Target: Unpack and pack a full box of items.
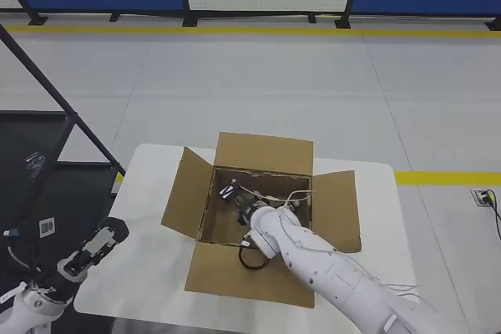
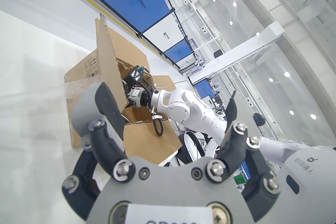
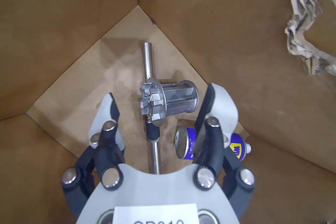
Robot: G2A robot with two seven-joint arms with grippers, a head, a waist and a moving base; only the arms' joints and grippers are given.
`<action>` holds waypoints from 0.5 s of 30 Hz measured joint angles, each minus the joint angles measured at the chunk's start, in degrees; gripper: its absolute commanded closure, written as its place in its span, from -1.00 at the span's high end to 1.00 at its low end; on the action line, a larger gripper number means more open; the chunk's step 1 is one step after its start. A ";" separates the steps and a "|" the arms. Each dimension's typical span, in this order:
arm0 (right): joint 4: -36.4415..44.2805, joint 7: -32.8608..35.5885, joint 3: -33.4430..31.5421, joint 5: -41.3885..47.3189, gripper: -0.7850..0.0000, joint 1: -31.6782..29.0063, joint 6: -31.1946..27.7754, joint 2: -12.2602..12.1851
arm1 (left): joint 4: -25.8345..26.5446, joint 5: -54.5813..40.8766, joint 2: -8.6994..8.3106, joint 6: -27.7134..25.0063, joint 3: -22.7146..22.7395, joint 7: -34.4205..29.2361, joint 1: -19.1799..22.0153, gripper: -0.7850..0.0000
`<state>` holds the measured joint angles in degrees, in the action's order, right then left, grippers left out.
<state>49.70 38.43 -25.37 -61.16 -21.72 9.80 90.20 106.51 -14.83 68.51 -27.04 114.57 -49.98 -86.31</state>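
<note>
Box (image 1: 250, 284) of brown cardboard sits mid-bench (image 1: 150, 267), all four flaps open, right arm reaching in from the near right. On the box floor (image 3: 126, 62), close to a corner, lie a toothed metal hub (image 3: 168, 101), a steel rod (image 3: 147, 62) and a blue spray can (image 3: 185, 142). The rod runs under or through the hub, can't tell if they're joined. The can is just beside the hub, partly hidden by one finger. Right jaws wide open, holding nothing, hovering above the hub and straddling it. Hub looks solid metal: likely heavy, stiff, smooth and prone to roll, best taken across the barrel between its two flanges. Rod is thin and slick, its black sleeve (image 3: 153, 131) is the better hold. Can is probably light and round, grip across the body. Torn paper liner (image 3: 302, 33) hangs at one wall. Left jaws also wide open and empty, near left over the bench, well apart from the box
</note>
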 measured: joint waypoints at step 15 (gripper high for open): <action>-3.55 4.45 -0.66 -4.07 -0.03 0.45 1.07 3.37 | -0.73 -0.47 -1.00 -0.35 -0.07 1.22 -0.31 1.00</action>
<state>46.15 42.88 -26.03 -65.23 -21.26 10.86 93.56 105.78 -15.30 67.50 -27.39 114.50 -48.75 -86.62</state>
